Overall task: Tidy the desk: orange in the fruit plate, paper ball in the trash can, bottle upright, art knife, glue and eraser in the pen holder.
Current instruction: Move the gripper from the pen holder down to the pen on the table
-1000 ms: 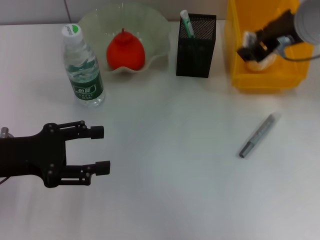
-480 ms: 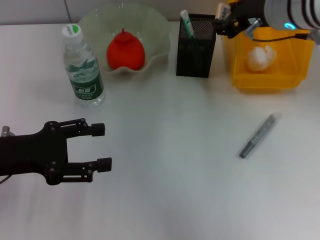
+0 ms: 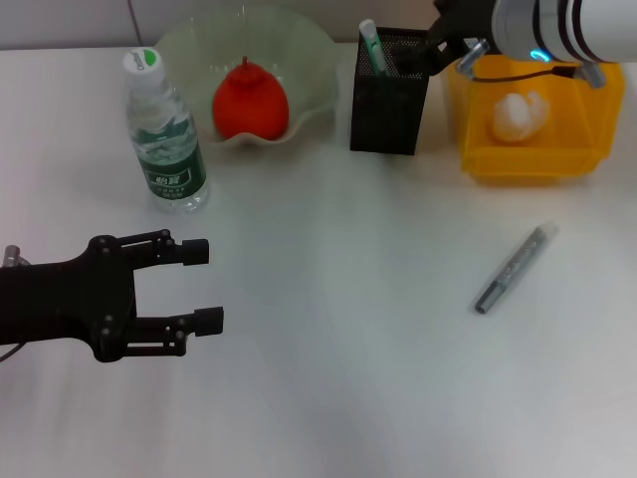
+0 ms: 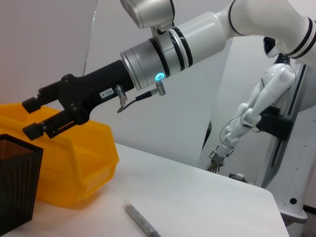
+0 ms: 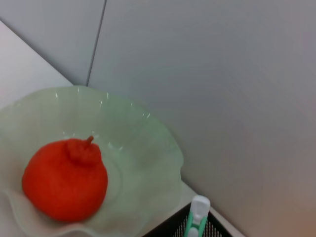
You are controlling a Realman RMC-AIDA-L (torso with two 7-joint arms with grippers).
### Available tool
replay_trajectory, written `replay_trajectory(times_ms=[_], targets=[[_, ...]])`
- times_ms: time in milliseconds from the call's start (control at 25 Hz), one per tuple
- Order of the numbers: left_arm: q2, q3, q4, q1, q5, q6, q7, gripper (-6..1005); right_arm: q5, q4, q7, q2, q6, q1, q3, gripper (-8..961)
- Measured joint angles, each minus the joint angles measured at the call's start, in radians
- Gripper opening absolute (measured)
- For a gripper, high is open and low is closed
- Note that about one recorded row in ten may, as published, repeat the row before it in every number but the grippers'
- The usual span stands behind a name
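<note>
The orange [image 3: 251, 101] sits in the pale green fruit plate [image 3: 311, 60] at upper centre. Left of it the bottle [image 3: 164, 136] stands upright. The mint art knife [image 3: 371, 47] pokes from the black pen holder [image 3: 389, 97]. A paper ball [image 3: 520, 115] lies in the yellow trash can [image 3: 531, 164], upper right. The grey glue [image 3: 514, 269] lies slanted on the desk [image 3: 338, 349], right of centre.

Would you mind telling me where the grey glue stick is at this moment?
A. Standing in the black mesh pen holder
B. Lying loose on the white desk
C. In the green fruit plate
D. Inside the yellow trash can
B: the glue stick lies flat on the bare desk, in front of the yellow trash can and apart from the pen holder, which holds the art knife and the eraser.
</note>
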State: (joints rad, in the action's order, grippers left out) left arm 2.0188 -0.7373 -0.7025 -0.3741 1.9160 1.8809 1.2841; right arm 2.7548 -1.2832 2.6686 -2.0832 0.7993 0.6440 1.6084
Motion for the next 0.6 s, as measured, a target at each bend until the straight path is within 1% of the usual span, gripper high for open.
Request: replay_trajectory(times_ms=[120, 160, 200, 240, 320, 360, 400, 440, 480, 520, 600], targets=[[0.000, 0.000, 0.000, 0.003, 0.000, 0.000, -0.002, 815, -0.001, -0.021, 0.000, -0.001, 0.009, -0.007, -0.001, 727], [0.000, 0.000, -0.001, 0.004, 0.000, 0.000, -0.002, 815, -0.002, -0.063, 0.003, -0.003, 0.052, -0.022, -0.006, 742], [0.000, 0.000, -0.002, 0.004, 0.000, 0.000, -0.003, 815, -0.002, -0.063, 0.003, -0.003, 0.052, -0.022, -0.006, 757], [0.000, 0.000, -0.004, 0.005, 0.000, 0.000, -0.003, 815, -0.003, -0.096, 0.006, -0.003, 0.085, -0.035, -0.009, 772], [0.000, -0.001, -0.007, 0.003, 0.000, 0.000, -0.003, 815, -0.009, -0.176, 0.008, -0.002, 0.169, -0.068, -0.012, 802], [0.000, -0.001, -0.008, 0.001, 0.002, 0.000, -0.003, 815, -0.016, -0.252, 0.009, -0.001, 0.252, -0.107, -0.015, 817], [0.000, -0.002, -0.009, -0.001, 0.003, -0.001, -0.004, 815, -0.016, -0.252, 0.009, -0.001, 0.252, -0.107, -0.015, 817], [0.000, -0.003, -0.010, -0.003, 0.005, -0.002, -0.005, 815, -0.024, -0.290, 0.008, -0.001, 0.291, -0.131, -0.016, 817], [0.000, -0.005, -0.015, -0.005, 0.007, -0.005, -0.008, 815, -0.056, -0.365, 0.008, -0.001, 0.354, -0.185, -0.023, 816], [0.000, -0.006, -0.018, -0.005, 0.007, -0.006, -0.008, 815, -0.056, -0.365, 0.008, -0.001, 0.354, -0.185, -0.023, 816], [0.000, -0.007, -0.028, -0.007, 0.007, -0.008, -0.010, 815, -0.090, -0.429, 0.007, -0.001, 0.422, -0.223, -0.042, 816]])
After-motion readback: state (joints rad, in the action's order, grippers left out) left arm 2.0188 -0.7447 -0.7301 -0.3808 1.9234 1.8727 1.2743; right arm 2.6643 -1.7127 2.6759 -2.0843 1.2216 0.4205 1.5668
